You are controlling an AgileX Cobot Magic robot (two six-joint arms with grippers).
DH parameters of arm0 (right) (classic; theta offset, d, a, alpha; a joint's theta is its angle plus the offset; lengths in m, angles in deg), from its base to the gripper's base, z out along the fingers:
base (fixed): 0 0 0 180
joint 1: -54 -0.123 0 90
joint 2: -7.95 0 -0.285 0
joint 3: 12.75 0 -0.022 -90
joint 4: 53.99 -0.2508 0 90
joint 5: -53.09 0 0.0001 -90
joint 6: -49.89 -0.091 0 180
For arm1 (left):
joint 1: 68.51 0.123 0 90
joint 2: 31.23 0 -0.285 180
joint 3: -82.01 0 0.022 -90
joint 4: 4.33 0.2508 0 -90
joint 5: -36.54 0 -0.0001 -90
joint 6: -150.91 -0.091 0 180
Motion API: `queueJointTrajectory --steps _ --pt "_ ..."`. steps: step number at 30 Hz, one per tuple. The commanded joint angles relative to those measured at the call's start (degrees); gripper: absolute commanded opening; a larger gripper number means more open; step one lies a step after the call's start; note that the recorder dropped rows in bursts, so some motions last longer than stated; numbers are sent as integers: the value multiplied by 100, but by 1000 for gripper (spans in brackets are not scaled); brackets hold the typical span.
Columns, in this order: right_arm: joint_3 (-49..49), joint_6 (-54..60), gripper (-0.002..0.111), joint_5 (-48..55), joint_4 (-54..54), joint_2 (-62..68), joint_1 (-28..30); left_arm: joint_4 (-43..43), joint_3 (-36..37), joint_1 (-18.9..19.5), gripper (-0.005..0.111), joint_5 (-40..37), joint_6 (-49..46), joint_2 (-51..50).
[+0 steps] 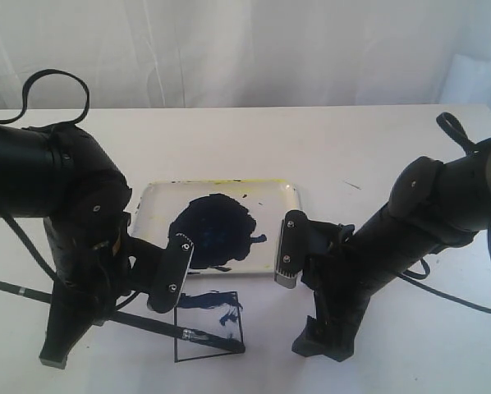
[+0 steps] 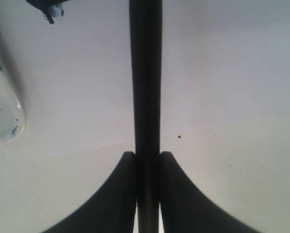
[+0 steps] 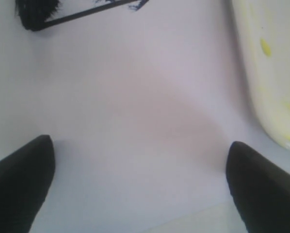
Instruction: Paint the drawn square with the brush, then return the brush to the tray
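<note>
Left pincer [image 2: 147,154] clamped on the brush [image 2: 146,73] shaft. Right pincer [image 3: 140,143] spread wide, holding nothing, over the desk [image 3: 135,97]. Exterior view: brush tip reaches the blue-smeared drawn square [image 1: 208,324], near the tray [image 1: 282,201]. Grip lost against the black arm there; only the left wrist view shows it.

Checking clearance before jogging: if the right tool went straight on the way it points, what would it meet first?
The open right tool would likely meet the white sheet first, just beside the tray; nothing else shows between, though depth is unclear.
</note>
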Motion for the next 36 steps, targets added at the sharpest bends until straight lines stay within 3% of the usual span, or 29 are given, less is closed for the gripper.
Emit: queueJointTrajectory --steps 1,6,12,25,36 --pt "127 -128 89 322 221 192 -1 -38 -5 -35 0 -167 160 49" --pt "127 -128 89 322 221 192 -1 -20 -5 -35 0 -143 395 49" --pt "127 -126 89 322 211 192 -1 523 -5 -35 0 -93 1323 49" --pt "127 -126 89 322 211 192 -1 537 -5 -35 0 18 1311 39" --pt "127 -203 89 322 213 192 -1 64 -5 -35 0 -88 385 39"
